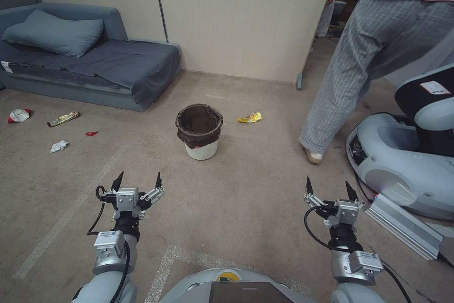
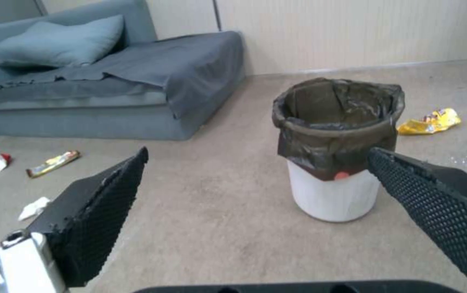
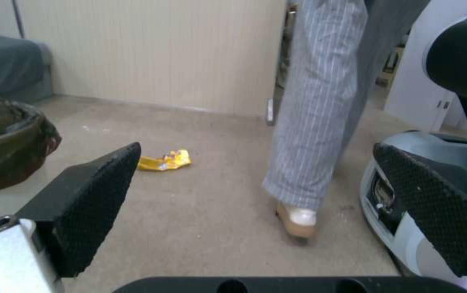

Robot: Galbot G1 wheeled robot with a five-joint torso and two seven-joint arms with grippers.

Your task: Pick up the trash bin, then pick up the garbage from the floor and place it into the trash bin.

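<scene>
The trash bin [image 1: 199, 132], a white pail lined with a dark brown bag, stands upright on the tan floor [image 1: 246, 185] ahead of me; it also shows in the left wrist view [image 2: 335, 150]. Garbage lies scattered: a yellow wrapper [image 1: 249, 117] right of the bin, a crushed red-and-white cup [image 1: 19, 115], a long wrapper [image 1: 63, 118], a red scrap [image 1: 91, 133] and a white tissue [image 1: 59, 146] at the left. My left gripper [image 1: 137, 181] is open, short of the bin and to its left. My right gripper [image 1: 330, 187] is open, nearer and to the bin's right.
A grey sofa [image 1: 90, 62] with a pillow stands at the back left against a beige wall. A person's legs [image 1: 350, 71] in striped trousers stand right of the bin. Another robot's grey base [image 1: 406, 161] and a metal rail [image 1: 404, 225] lie at the right.
</scene>
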